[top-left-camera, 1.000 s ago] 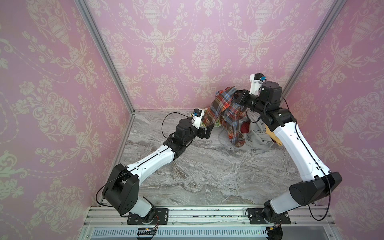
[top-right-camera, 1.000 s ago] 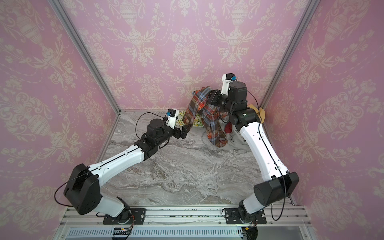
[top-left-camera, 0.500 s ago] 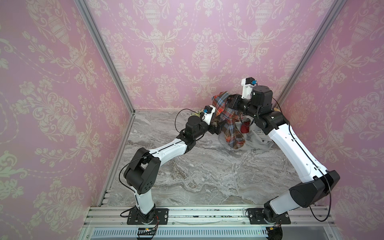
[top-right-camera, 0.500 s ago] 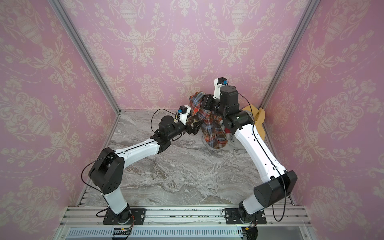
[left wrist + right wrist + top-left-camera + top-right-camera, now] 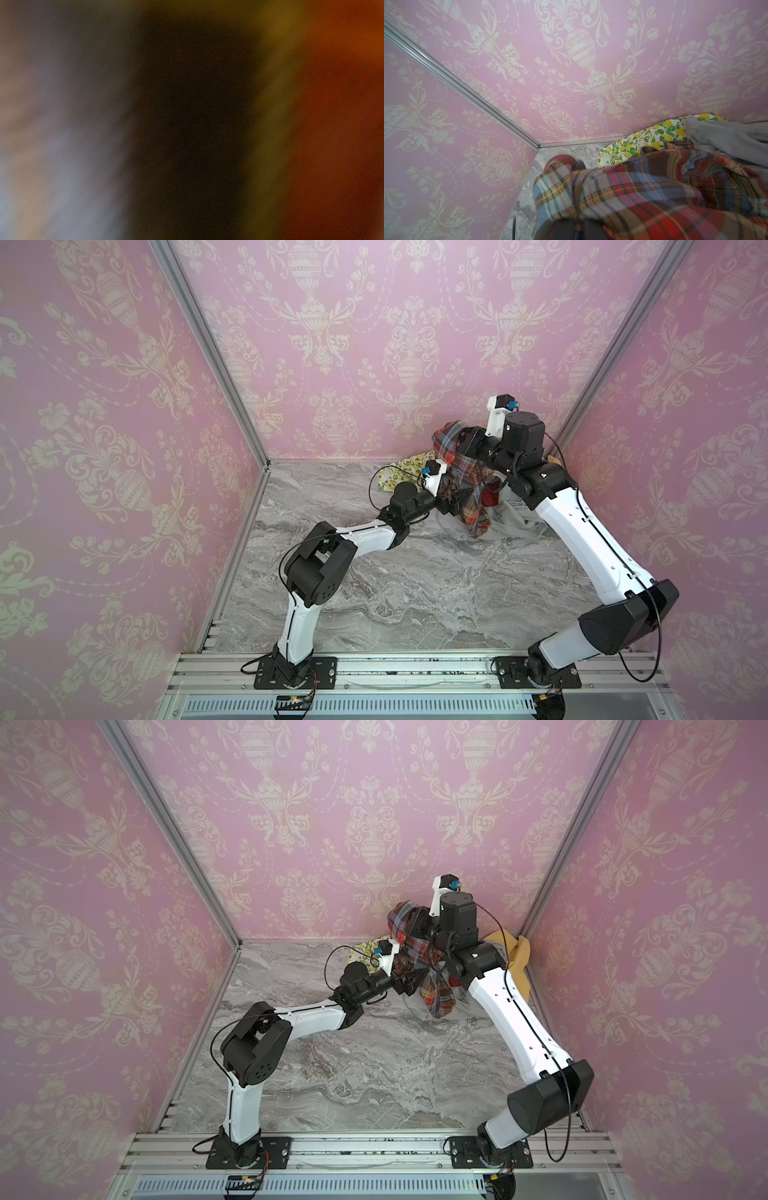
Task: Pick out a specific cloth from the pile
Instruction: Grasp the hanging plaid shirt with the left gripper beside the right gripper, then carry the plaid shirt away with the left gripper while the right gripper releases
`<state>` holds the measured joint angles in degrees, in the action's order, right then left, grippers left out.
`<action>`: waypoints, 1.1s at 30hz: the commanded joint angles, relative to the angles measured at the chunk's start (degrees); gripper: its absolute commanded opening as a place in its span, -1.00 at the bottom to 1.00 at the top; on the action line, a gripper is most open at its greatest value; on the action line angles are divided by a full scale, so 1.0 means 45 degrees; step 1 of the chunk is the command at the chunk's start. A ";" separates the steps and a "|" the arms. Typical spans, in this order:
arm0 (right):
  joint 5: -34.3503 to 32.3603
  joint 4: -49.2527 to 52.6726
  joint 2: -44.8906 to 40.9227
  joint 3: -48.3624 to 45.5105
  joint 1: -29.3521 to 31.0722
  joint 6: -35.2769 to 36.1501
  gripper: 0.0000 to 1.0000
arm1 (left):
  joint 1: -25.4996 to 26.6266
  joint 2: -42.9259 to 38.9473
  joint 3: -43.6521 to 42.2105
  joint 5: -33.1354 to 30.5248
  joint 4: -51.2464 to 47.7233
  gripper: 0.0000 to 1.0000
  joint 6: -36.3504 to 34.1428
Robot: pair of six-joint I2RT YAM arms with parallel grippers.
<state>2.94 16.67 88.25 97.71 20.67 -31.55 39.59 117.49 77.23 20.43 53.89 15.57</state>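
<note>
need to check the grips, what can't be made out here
- Right gripper: jaws buried under plaid cloth, top and right wrist views.
- Left gripper: tips lost in plaid folds, top views; its wrist view is pure blur.
- Red cloth: mostly behind the plaid, top views.

The cloth (image 5: 461, 472) is showing plaid: brown, red-orange, blue, white checks. Lemon cloth (image 5: 643, 141) is showing white w/ yellow lemons, green leaves. Grey cloth (image 5: 726, 135), mustard cloth (image 5: 521, 959) are looking plain; small cloth (image 5: 490, 495) dark red. Surface (image 5: 415, 572) is showing grey marble veins; walls (image 5: 374, 344) pink w/ cream urns.
</note>
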 commanded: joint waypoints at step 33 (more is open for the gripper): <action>0.1701 -0.1223 -0.2802 -0.5626 -0.1604 0.1883 0.71 | -0.1286 -0.3685 0.0928 -0.1043 -0.2934 -1.00 -0.0009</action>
<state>6.98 12.60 77.78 73.67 13.56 -26.85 35.00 106.37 81.43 14.52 42.13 16.40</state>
